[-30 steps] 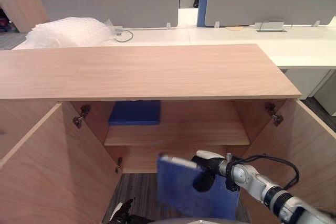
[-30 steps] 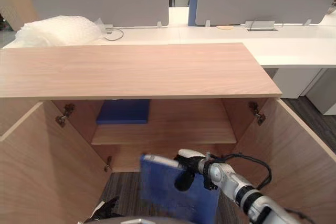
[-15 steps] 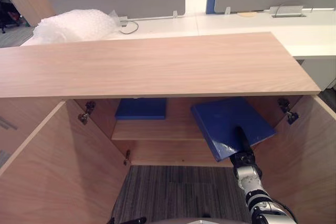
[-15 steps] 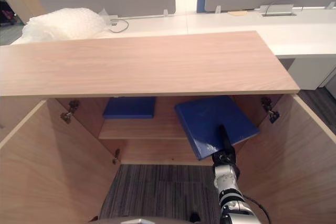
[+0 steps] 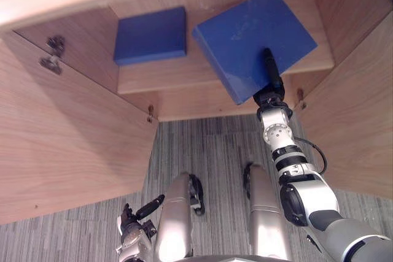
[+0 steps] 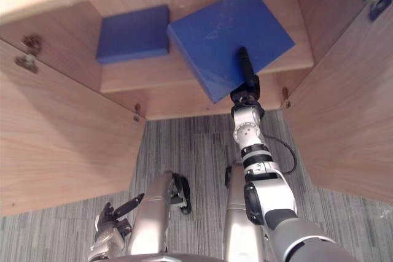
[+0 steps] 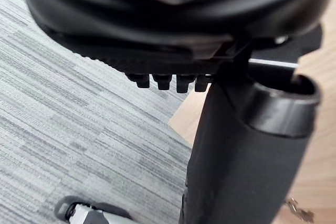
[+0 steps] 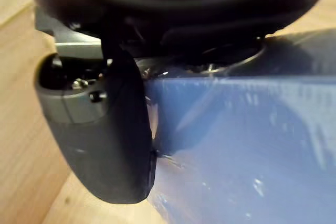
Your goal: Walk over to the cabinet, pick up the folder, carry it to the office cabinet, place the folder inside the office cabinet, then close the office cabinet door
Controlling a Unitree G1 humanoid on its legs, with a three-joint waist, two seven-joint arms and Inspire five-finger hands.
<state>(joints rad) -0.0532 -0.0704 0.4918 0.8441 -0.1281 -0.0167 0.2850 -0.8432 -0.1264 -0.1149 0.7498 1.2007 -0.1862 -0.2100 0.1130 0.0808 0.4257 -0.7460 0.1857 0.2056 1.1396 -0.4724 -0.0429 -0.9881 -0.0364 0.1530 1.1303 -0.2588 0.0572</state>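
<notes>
1. Partly hidden in the left eye view, the right hand (image 5: 273,85) lays its dark thumb on top of the blue folder (image 5: 245,32), with its fingers out of sight beneath. The folder sits tilted over the right half of the cabinet shelf (image 5: 166,69), its near corner jutting past the front edge. It may rest on the board, but I cannot tell.
2. From the right eye view, a second blue folder (image 6: 132,32) lies flat at the shelf's left, just beside the held one. The left door (image 6: 61,133) and right door (image 6: 350,108) stand open, cut off at the edges. The left hand (image 6: 109,232) hangs low over striped grey carpet (image 6: 196,148).
3. The left wrist view shows straight fingers holding nothing.
4. The right wrist view shows the thumb clamped onto the folder's blue face.
</notes>
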